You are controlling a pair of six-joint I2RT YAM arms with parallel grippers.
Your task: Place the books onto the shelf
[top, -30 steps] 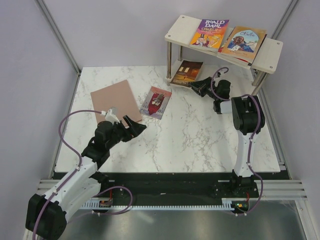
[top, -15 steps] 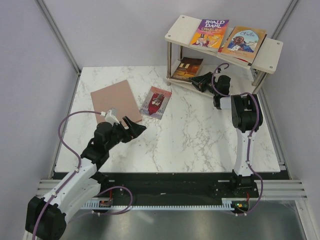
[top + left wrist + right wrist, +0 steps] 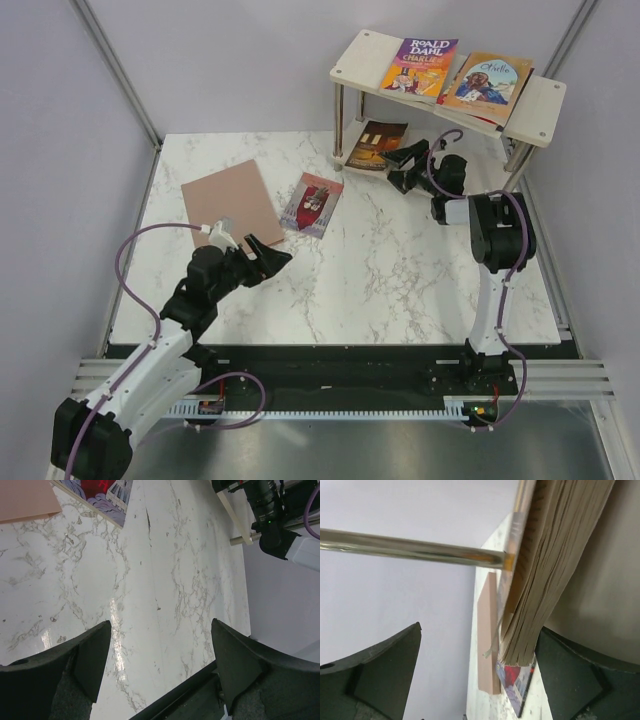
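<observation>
— Books (image 3: 470, 80) up on the shelf (image 3: 358, 52): which ones?

— Two covers face-up on the top tier: purple-orange Roald Dahl (image 3: 418, 65) toward the left, orange Othello (image 3: 492, 80) right beside it and turned at an angle. Red edge (image 3: 443, 95) peeking out from under the pair; cannot tell which title.

— And lower down?

— Dark brown-orange book (image 3: 375, 143), lying flat on the lower tier at its left end, close by a silver post (image 3: 420, 550).

— Right hand (image 3: 479, 630)?

— Fingers spread wide, just in front of that book, level with the lower tier. From the wrist view, fanned page edges straight ahead between the two fingers, much nearer one of them; touching or not, cannot tell. Clamped on nothing.

— Down on the counter (image 3: 400, 270)?

— Two more, flat on the marble in the far-left part: plain pink-brown book (image 3: 230, 200), and just beside it a paperback (image 3: 312, 204) with a red and blue-purple picture cover. Corners close together, nearly meeting.

— Left hand (image 3: 272, 247)?

— Hovering low above bare marble, near the closest corners of those two. Fingers well apart, empty, touching neither book.
</observation>
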